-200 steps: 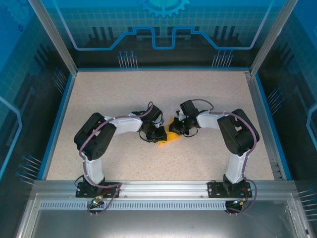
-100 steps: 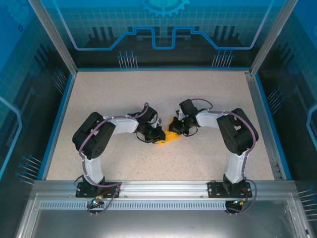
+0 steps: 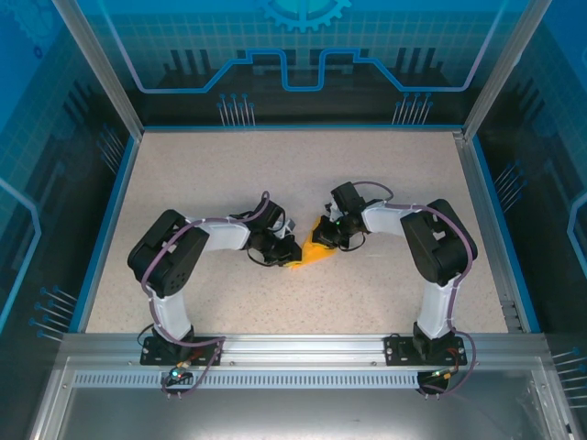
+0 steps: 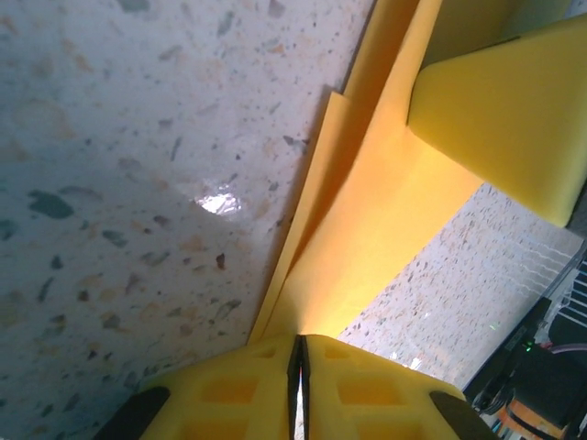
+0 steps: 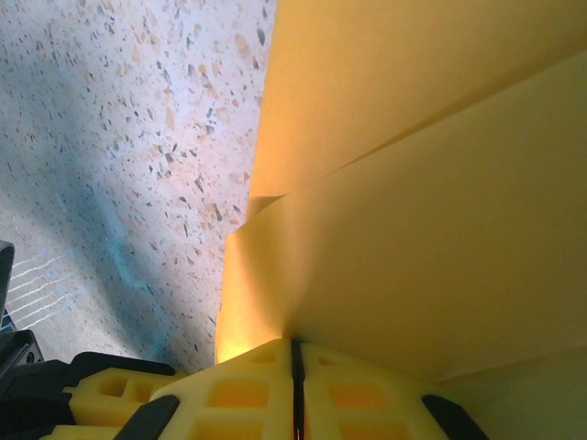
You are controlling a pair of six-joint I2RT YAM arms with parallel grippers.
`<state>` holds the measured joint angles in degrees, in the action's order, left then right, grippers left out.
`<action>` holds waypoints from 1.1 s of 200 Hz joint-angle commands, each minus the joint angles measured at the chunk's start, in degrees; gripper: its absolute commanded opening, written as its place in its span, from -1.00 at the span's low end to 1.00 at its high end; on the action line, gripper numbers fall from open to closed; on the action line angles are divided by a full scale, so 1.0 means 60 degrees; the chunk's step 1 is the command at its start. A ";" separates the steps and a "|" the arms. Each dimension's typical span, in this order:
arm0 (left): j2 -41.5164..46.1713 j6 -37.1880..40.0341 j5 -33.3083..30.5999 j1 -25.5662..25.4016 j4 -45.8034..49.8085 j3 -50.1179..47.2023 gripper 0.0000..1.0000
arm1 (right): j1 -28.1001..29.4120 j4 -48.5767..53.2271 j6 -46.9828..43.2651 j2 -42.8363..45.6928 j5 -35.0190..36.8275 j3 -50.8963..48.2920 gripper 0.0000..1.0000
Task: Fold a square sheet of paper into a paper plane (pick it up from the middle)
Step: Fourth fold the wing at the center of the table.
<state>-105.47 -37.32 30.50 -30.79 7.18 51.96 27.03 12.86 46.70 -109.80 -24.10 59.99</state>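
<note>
Only the right hand is clamped on the sheet of paper [image 3: 308, 258], which lies folded between the hands, on the bench [image 3: 229, 174]. The left hand [image 3: 293, 250] has its jaws slightly open at one end, with orange-yellow layers fanning straight out ahead of it. The right hand [image 3: 321, 240] pinches the opposite end. The main risk is probably tension. The sheet is thin and held at one point, so if either hand draws back from the other it could tear at the pinch or lose a layer from the grip. A twist of one wrist against the other would likely crumple the creases instead of sharpening them. The hands are also very near each other, so a small inward move might knock them together. Much is hard to read. From above, the arms cover most of the paper and leave just a small orange wedge between the hands. Each wrist view is so close that the overall fold shape, the number of layers and whether every layer sits inside the pinch cannot be told. A yellow block [image 4: 500, 115] ahead and to the right of the left hand may be part of the right hand, but it is cut off.
</note>
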 commanded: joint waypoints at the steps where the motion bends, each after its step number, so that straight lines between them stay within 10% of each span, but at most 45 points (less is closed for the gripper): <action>1: -0.0034 0.0514 -0.0301 0.0129 0.1693 -0.0538 -0.74 | 0.0050 0.1174 -0.0136 -0.0941 0.1760 -0.0365 -0.82; 161: 0.0824 0.2177 -0.0212 0.0122 0.3190 0.0072 -0.77 | 0.0037 0.1338 -0.0131 -0.1163 0.1863 -0.0315 -0.83; 220: 0.1453 0.1130 -0.0103 0.0040 0.1443 0.0313 -0.74 | 0.0037 0.1291 -0.0087 -0.1169 0.1849 -0.0317 -0.83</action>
<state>-97.38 -27.33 29.43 -30.26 20.43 52.14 27.00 14.20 46.50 -110.39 -24.14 60.88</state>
